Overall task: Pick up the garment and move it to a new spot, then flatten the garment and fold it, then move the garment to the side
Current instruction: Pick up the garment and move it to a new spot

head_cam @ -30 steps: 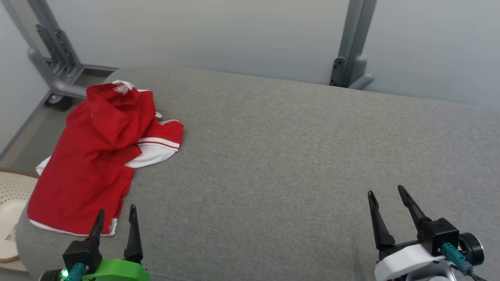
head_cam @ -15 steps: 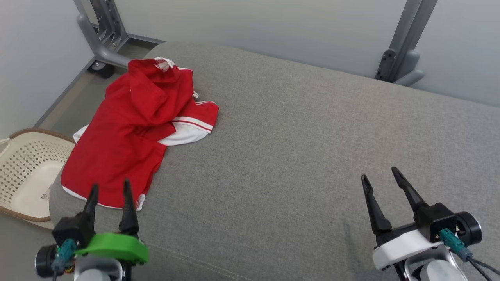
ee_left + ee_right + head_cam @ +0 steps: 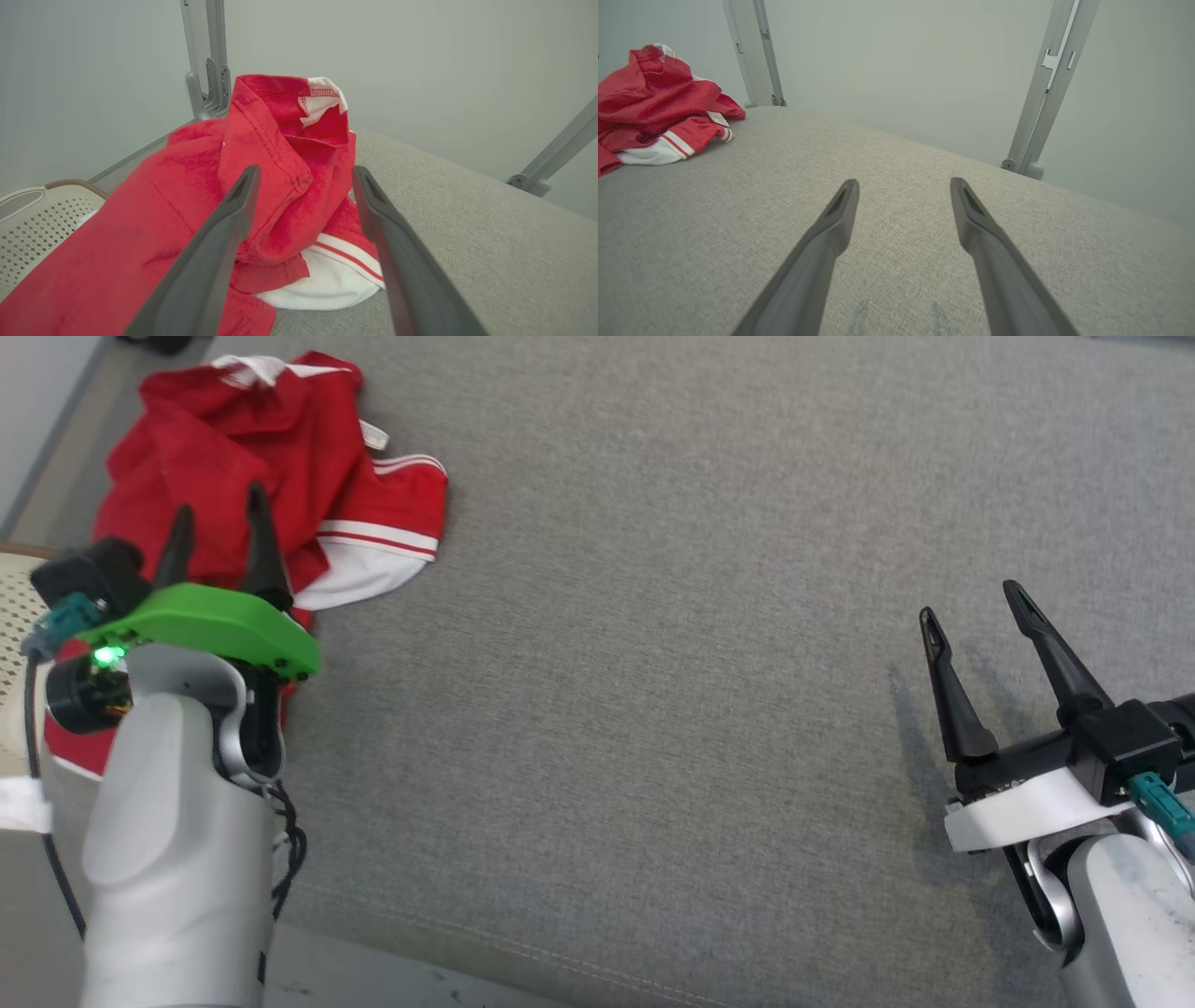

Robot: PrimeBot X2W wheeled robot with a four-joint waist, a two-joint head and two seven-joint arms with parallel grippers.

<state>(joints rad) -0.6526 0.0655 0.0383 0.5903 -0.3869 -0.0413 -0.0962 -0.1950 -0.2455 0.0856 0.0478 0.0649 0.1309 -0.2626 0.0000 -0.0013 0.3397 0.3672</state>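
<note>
Two pincers are in play, the left pincer (image 3: 217, 499) and the right pincer (image 3: 969, 600); both stand open with nothing between their fingers. Step in hand: the pick-up, the first part of the task. No cloth is gripped yet.

1. Garment. The red garment (image 3: 201, 429), trimmed in white, lies crumpled at the far left corner of the grey padded surface (image 3: 653, 663). One sleeve with white stripes sticks out towards the middle. A raised fold carrying the white collar stands highest in the heap. A cream basket (image 3: 42, 219) sits beside the surface, just past the garment's left edge.

2. Left pincer. It hovers over the near part of the heap, fingers spread and aimed at the raised fold. Whether either tip touches cloth cannot be told.

3. Right pincer. It hangs over bare surface, well apart from the garment.

Next move, as judged: lower and advance the left pincer until the fold lies between its fingers, then close on several layers at once. Lift clear before carrying towards the open middle of the surface. Risk: a thin pinch may let the garment slip or drag it off the left edge towards the basket.
</note>
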